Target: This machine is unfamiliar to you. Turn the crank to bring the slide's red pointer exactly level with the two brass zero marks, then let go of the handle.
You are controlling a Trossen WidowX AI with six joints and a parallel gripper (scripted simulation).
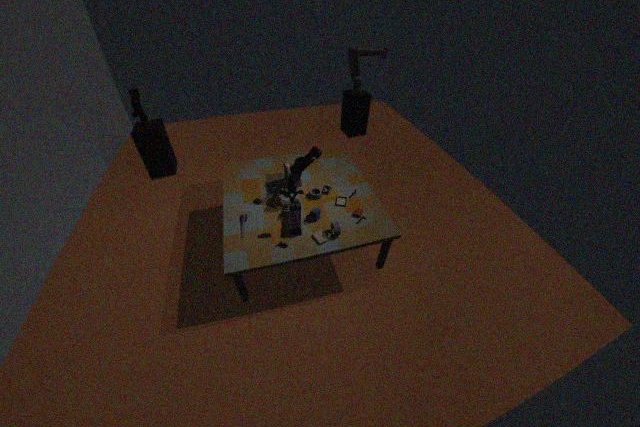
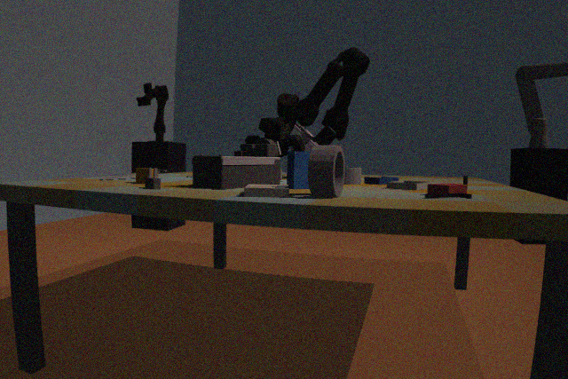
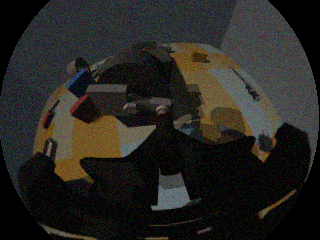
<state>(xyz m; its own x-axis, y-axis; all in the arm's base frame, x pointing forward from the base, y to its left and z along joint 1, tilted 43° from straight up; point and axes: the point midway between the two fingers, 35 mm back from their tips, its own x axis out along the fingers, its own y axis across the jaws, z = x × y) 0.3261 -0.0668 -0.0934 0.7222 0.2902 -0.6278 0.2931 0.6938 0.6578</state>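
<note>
The machine is a long dark housing [image 1: 291, 219] [image 2: 236, 171] on the table. My gripper [image 1: 292, 196] [image 3: 163, 130] is at its arm-side end, shut on the crank handle [image 3: 161, 108]. A grey crank bar [image 3: 145, 104] runs left from the fingertips in the wrist view, beside a grey block-like part [image 3: 107, 98]. In the exterior view the fingertips are hidden among the dark arm parts and the machine. A faint reddish speck shows on top of the machine in the wrist view; whether it is level with the brass marks cannot be told, as the marks are not readable.
A blue block [image 2: 298, 169] [image 3: 79, 82] and a grey ring [image 2: 320, 171] stand beside the machine. A pale flat block [image 2: 265, 190] lies in front. A red block [image 3: 85, 109] shows left of the crank. A yellow block [image 2: 142, 175] stands past the machine's other side. Two other arms stand on pedestals beyond the table.
</note>
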